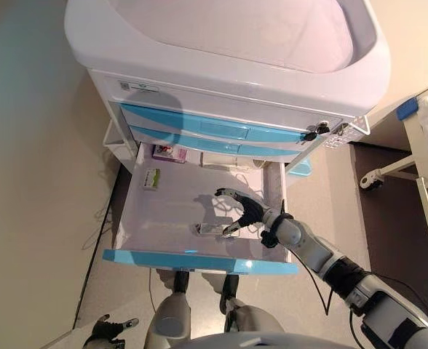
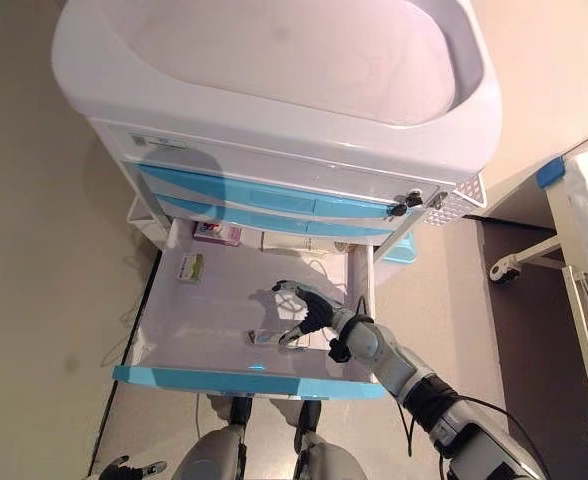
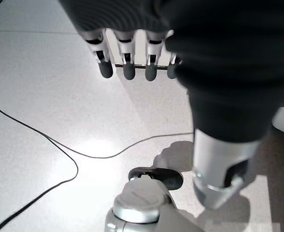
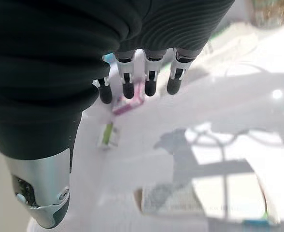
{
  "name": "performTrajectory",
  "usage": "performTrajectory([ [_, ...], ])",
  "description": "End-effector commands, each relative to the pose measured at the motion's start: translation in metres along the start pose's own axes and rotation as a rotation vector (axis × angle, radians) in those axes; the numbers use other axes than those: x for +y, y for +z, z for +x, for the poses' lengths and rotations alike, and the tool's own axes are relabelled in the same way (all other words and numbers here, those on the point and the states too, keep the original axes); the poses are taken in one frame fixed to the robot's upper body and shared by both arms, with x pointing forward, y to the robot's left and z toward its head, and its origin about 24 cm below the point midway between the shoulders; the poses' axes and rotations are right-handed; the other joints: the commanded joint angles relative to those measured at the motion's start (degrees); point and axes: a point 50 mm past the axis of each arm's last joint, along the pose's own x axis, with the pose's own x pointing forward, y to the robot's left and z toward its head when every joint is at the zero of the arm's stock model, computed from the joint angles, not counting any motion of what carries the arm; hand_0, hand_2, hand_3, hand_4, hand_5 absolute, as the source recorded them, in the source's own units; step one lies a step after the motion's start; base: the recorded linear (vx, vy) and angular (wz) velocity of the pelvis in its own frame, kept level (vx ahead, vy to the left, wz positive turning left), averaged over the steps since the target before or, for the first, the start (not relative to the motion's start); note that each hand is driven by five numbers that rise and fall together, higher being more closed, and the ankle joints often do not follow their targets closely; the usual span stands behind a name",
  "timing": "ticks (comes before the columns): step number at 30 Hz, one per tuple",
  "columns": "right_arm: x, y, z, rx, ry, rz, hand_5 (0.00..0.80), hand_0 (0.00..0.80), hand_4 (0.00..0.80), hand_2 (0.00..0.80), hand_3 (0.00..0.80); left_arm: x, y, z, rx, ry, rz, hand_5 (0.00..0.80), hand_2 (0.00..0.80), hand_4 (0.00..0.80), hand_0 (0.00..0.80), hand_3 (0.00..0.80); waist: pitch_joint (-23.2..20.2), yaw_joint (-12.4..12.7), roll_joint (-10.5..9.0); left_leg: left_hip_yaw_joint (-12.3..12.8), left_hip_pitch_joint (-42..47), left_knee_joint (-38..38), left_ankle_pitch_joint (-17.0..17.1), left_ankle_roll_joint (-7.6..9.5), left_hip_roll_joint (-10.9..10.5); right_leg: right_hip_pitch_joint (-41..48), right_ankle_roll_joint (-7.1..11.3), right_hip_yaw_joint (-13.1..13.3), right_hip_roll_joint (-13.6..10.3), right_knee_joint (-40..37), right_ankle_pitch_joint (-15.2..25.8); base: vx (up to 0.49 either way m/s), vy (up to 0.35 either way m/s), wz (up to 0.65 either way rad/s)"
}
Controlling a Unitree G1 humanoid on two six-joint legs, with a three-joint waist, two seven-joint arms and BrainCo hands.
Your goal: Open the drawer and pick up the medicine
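The cart's lowest drawer (image 1: 199, 260), white with a blue front, stands pulled out. On its floor near the front lies a flat silvery medicine packet (image 1: 212, 229). My right hand (image 1: 252, 212) hovers just over and to the right of it, open, fingers spread and the thumb reaching down beside the packet. In the right wrist view the packet (image 4: 180, 198) lies below the straight fingers (image 4: 150, 86), not gripped. A small green-and-white box (image 1: 151, 179) and a pink box (image 1: 169, 153) lie further back in the drawer. My left hand (image 1: 108, 331) hangs open low at the left, over the floor.
Two upper blue drawers (image 1: 214, 131) are closed, with keys in the lock (image 1: 316, 132) at their right end. A wire basket (image 1: 349, 131) hangs on the cart's right side. A bed frame with a castor (image 1: 370, 178) stands to the right.
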Motion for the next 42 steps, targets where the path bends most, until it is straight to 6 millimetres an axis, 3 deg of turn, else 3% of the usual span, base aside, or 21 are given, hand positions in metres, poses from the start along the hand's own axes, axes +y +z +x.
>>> performTrajectory([
  [1, 0.001, 0.020, 0.011, -0.084, 0.003, -0.035, 0.000, 0.000, 0.000, 0.000, 0.000, 0.001, 0.000, 0.000, 0.010, 0.018, 0.033, 0.000, 0.000, 0.000, 0.000, 0.000, -0.78, 1.38, -0.11, -1.03, -1.62, -2.02, 1.82, 0.53, -2.00, -2.26, 2.85, -0.22, -0.67, 5.06, 0.65, 0.000, 0.000, 0.00],
  [13, 0.029, 0.007, 0.029, 0.029, 0.055, -0.148, 0.000, 0.000, 0.000, 0.000, 0.000, -0.010, 0.010, 0.001, -0.022, 0.006, 0.036, 0.000, 0.000, 0.000, 0.000, 0.000, 0.11, 1.61, 0.35, -1.33, -2.26, -2.07, 2.06, 0.51, -1.93, -2.94, 2.75, -0.24, -0.60, 5.03, 0.84, 0.000, 0.000, 0.00],
  [14, 0.041, -0.006, 0.029, 0.108, 0.063, -0.099, 0.000, 0.000, 0.000, 0.000, 0.000, -0.013, 0.013, 0.001, -0.030, 0.001, 0.038, 0.000, 0.000, 0.000, 0.000, 0.000, 0.28, 1.74, 0.67, -1.53, -2.46, -2.02, 2.16, 0.51, -1.90, -3.10, 2.71, -0.43, -0.69, 5.06, 0.91, -0.014, -0.008, 0.04],
  [17, 0.048, -0.016, 0.031, 0.181, 0.044, -0.042, 0.000, 0.000, 0.000, 0.000, 0.000, -0.017, 0.014, 0.000, -0.038, -0.010, 0.051, 0.000, 0.000, 0.000, 0.000, 0.000, 0.34, 2.01, 1.14, -1.86, -2.89, -1.95, 2.33, 0.53, -1.99, -3.24, 2.69, -0.71, -0.72, 4.93, 0.98, -0.002, -0.002, 0.07],
  [26, 0.042, -0.028, 0.031, 0.261, -0.066, 0.017, 0.000, 0.000, 0.000, 0.000, 0.000, -0.029, 0.018, -0.001, -0.050, -0.020, 0.062, 0.000, 0.000, 0.000, 0.000, 0.000, 1.07, 2.26, 2.25, -2.18, -3.60, -1.88, 2.62, 0.62, -2.17, -3.84, 2.71, -0.81, -0.95, 4.81, 1.36, -0.001, 0.006, 0.05],
  [35, 0.038, -0.035, 0.033, 0.298, -0.075, -0.108, 0.000, 0.000, 0.000, 0.000, 0.000, -0.038, 0.022, -0.003, -0.066, -0.032, 0.070, 0.000, 0.000, 0.000, 0.000, 0.000, 1.50, 2.17, 2.64, -2.43, -4.03, -2.14, 2.84, 0.57, -2.27, -4.39, 2.69, -0.95, -1.04, 4.66, 1.59, 0.000, 0.000, 0.00],
  [36, 0.038, -0.036, 0.033, 0.303, -0.063, -0.153, 0.323, 0.323, 0.323, 0.323, 0.323, -0.039, 0.023, -0.003, -0.070, -0.033, 0.074, 0.000, 0.000, 0.000, 0.000, 0.000, 1.55, 2.21, 2.69, -2.53, -4.06, -2.19, 2.86, 0.54, -2.30, -4.41, 2.69, -1.03, -1.07, 4.63, 1.61, 0.000, 0.000, 0.00],
  [37, 0.038, -0.037, 0.033, 0.306, -0.049, -0.202, 0.747, 0.747, 0.747, 0.747, 0.747, -0.039, 0.024, -0.003, -0.071, -0.036, 0.075, 0.000, 0.000, 0.000, 0.000, 0.000, 1.63, 2.27, 2.67, -2.62, -4.12, -2.23, 2.90, 0.53, -2.27, -4.38, 2.70, -1.12, -1.11, 4.63, 1.63, 0.000, 0.000, 0.00],
  [38, 0.036, -0.037, 0.034, 0.299, -0.036, -0.270, 0.800, 0.800, 0.800, 0.800, 0.800, -0.040, 0.025, -0.003, -0.077, -0.038, 0.076, 0.000, 0.000, 0.000, 0.000, 0.000, 1.70, 2.30, 2.68, -2.70, -4.21, -2.28, 2.90, 0.53, -2.29, -4.41, 2.72, -1.12, -1.11, 4.66, 1.66, 0.000, 0.000, 0.00],
  [42, 0.036, -0.034, 0.037, 0.279, 0.004, -0.360, 0.800, 0.800, 0.800, 0.800, 0.800, -0.040, 0.028, -0.003, -0.090, -0.044, 0.075, 0.000, 0.000, 0.000, 0.000, 0.000, 1.97, 2.28, 2.51, -2.93, -4.37, -2.27, 2.95, 0.48, -2.31, -4.57, 2.71, -1.00, -1.10, 4.75, 1.66, -0.001, -0.002, 0.01],
])
